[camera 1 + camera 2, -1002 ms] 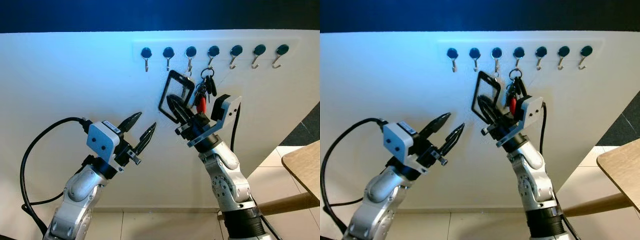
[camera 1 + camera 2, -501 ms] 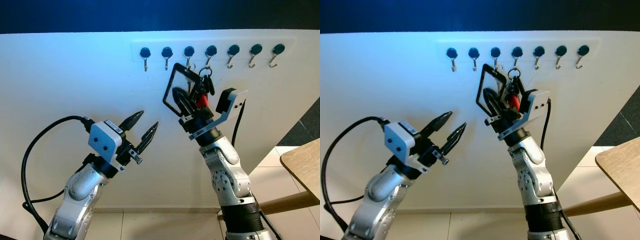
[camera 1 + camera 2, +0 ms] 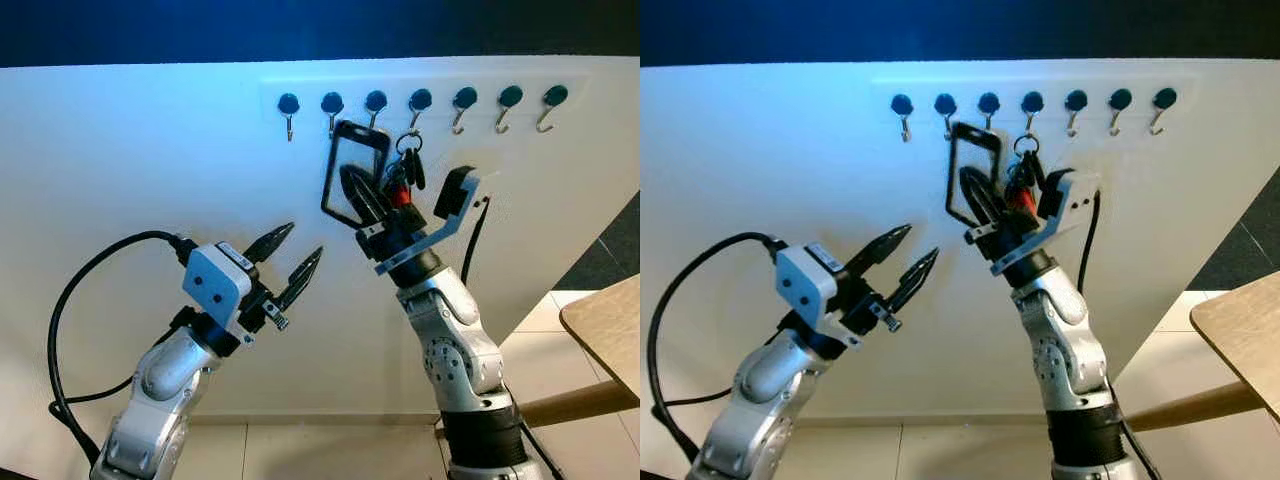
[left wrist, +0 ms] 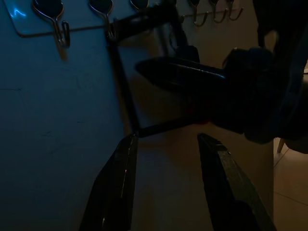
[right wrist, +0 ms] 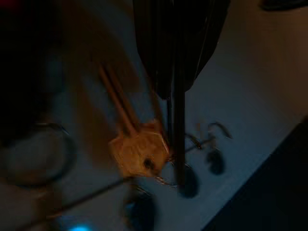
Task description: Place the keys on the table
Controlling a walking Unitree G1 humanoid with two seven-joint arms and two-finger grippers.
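You see the bunch of dark and red keys (image 3: 405,178) hanging from the fourth hook of the row of seven black-capped metal hooks (image 3: 420,103) on the white wall panel (image 3: 150,150), its long axis running straight down. Just beside it, a black rectangular wire frame (image 3: 352,172) is held in your right gripper, its long side near vertical and slightly tilted. Your right gripper (image 3: 362,197) is raised against the wall between frame and keys, with one black finger showing across the frame's opening; its fingers are closed on the frame. In the right wrist view a brass-coloured key (image 5: 137,153) lies beyond the dark fingers. Your left gripper (image 3: 290,265) hovers lower and to the left, well apart from the hooks, fingers spread and holding nothing. The wooden table corner (image 3: 605,330) sits at the far right edge, with bare wall between.
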